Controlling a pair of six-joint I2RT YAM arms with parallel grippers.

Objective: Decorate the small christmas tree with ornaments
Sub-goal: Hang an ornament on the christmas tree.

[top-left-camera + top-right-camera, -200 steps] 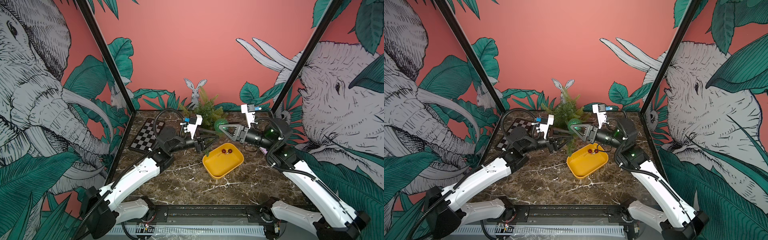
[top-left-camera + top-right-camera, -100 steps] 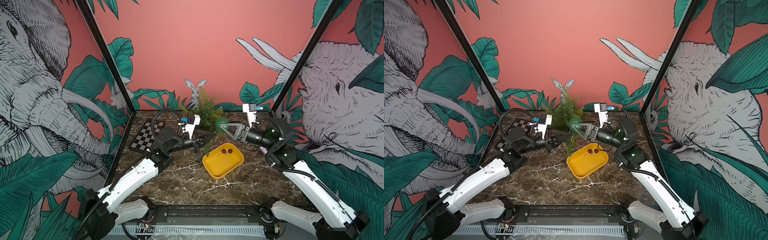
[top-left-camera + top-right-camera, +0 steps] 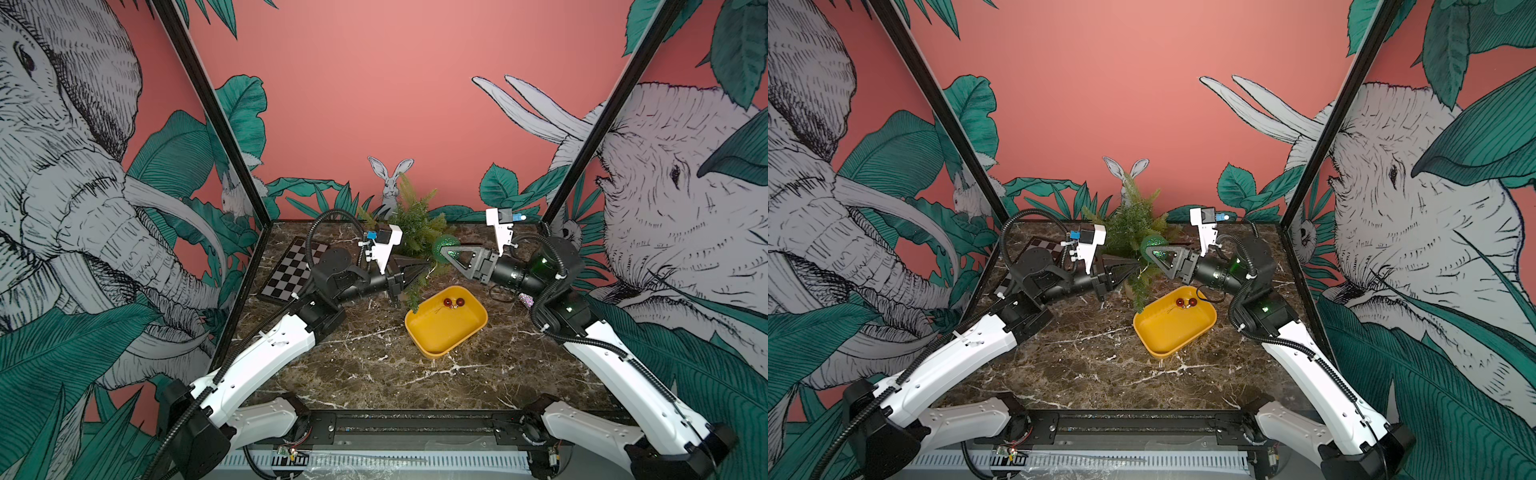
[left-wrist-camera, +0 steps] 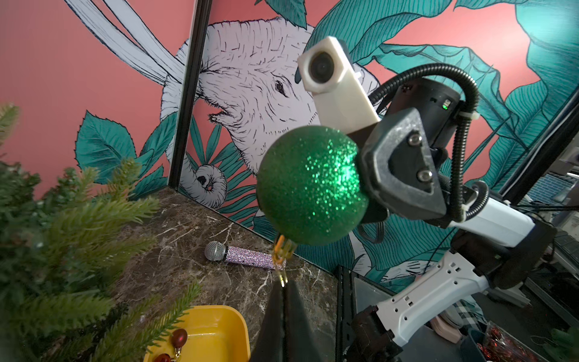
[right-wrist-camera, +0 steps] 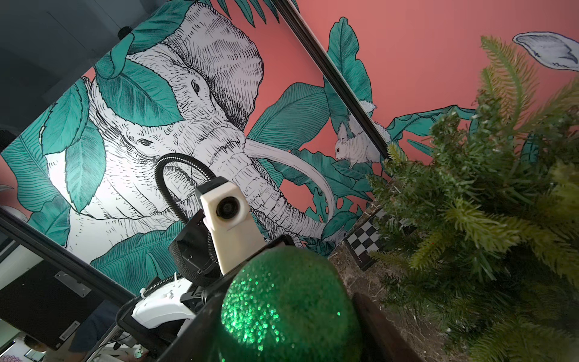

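Glittery green ball (image 4: 310,188) clasped in right gripper (image 3: 445,252); left gripper (image 3: 426,264) clenched just beside.

small christmas tree (image 3: 415,226): green, feathery needle branches, upright at the back of the table (image 3: 353,357).
green ball (image 3: 445,245): glittery, gold cap with a wire hook, off the table, clamped between the jaws of the right gripper (image 3: 444,254), just beside the tree's branches.
red balls (image 3: 454,302): two, small, glossy, side by side in the yellow tray (image 3: 440,332), at its far corner.
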